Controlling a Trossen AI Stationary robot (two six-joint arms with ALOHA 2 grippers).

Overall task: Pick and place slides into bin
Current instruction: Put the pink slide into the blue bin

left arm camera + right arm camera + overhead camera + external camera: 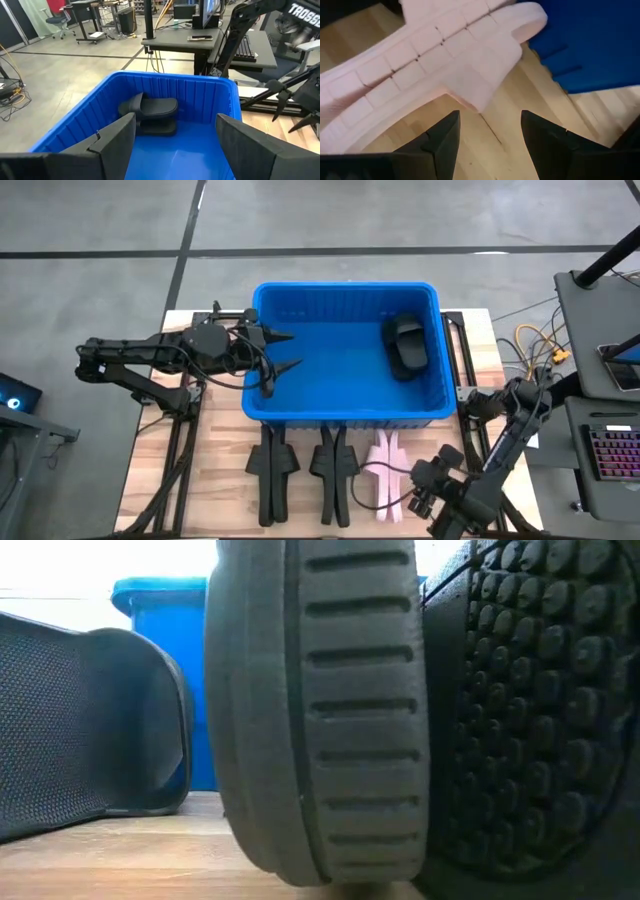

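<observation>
Currently, bin set at table centre, two black slides laid inside toward 2 o'clock, left gripper held over its 9 o'clock rim, fingers parted (nothing gripped), right gripper spread empty at 5 o'clock beside pink slide, black slides ranged at 6 o'clock.

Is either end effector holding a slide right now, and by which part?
Neither. The left end effector is open and empty over the bin; the right end effector is open beside the pink slide.

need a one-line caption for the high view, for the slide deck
Left gripper open over the blue bin holding two black slides; right gripper open beside the pink slide.
</observation>
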